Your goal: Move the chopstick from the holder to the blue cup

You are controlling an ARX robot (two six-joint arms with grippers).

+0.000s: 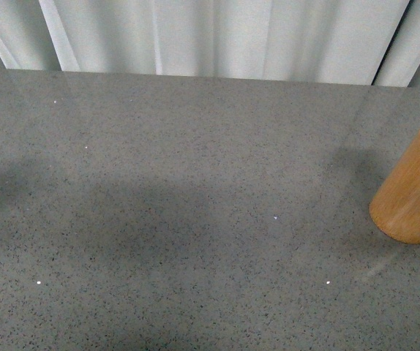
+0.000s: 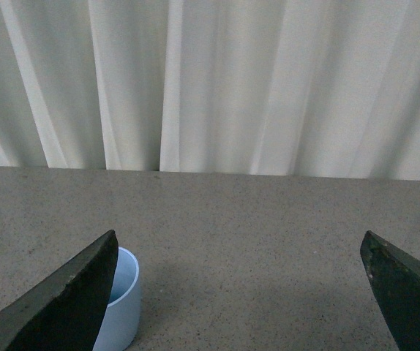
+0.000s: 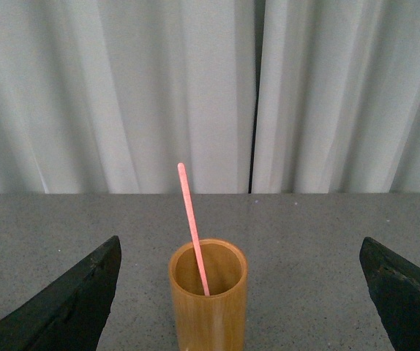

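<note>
Between the spread fingers of the right claw (image 3: 239,240), just ahead of them, stands the holder (image 3: 208,307), a bamboo tube upright on the surface (image 3: 327,234). This claw is wide open and grips nothing, with its two dark fingers well out to either side of the tube. One pink chopstick (image 3: 193,227) stands in the holder. Its foot is inside the tube and its top leans toward one finger, rising well above the rim. Beyond it lies bare grey surface, then a pale curtain (image 3: 122,88).

The left claw (image 2: 239,234) is also spread wide and empty. The cup (image 2: 122,300), pale blue, stands just ahead of it but off to one side, partly hidden by one finger and far from centred between the two. Surface and curtain lie behind it too. The body camera shows neither claw and no cup, only the holder at the frame's edge.

By this evidence the transfer has not begun: the chopstick is in the holder and the cup looks empty.

The likely trouble is the stick's thinness and lean. If the right claw closes off its line, it may pinch air or push the stick round the rim. A finger that clips the rim could tip the holder. A slanted pull could drag the holder along, and a loose pinch would let the stick pivot and miss the cup's mouth or knock the cup over.
</note>
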